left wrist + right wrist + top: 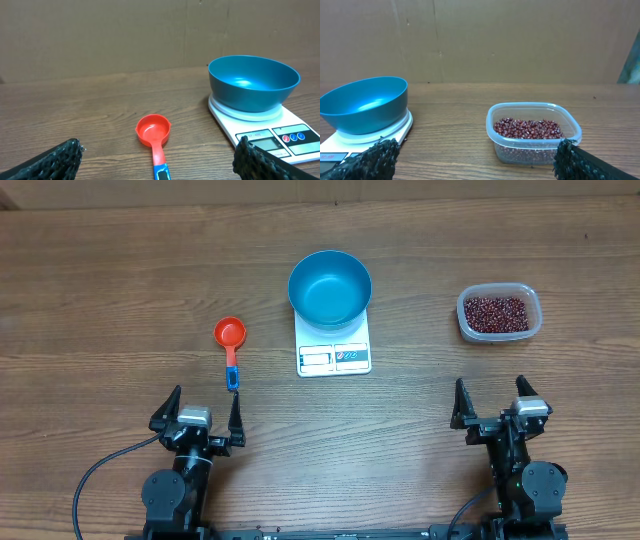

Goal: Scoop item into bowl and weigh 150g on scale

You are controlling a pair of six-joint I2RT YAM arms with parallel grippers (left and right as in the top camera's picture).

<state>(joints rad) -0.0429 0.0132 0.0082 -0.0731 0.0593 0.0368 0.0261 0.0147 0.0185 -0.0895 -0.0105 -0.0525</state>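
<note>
An empty blue bowl [330,288] stands on the white scale [334,356] at the table's middle; both show in the left wrist view, bowl [253,82] on scale [280,141]. Dark red beans [495,312] fill a clear tub [499,330] at the right, seen close as beans [529,128]. A red scoop [230,336] with a blue handle end lies left of the scale, straight ahead of my left gripper [198,412]. That gripper is open and empty. My right gripper [492,402] is open too, short of the tub.
A brown cardboard wall [125,35] closes off the far side of the wooden table [100,300]. Both arm bases and their cables sit at the near edge.
</note>
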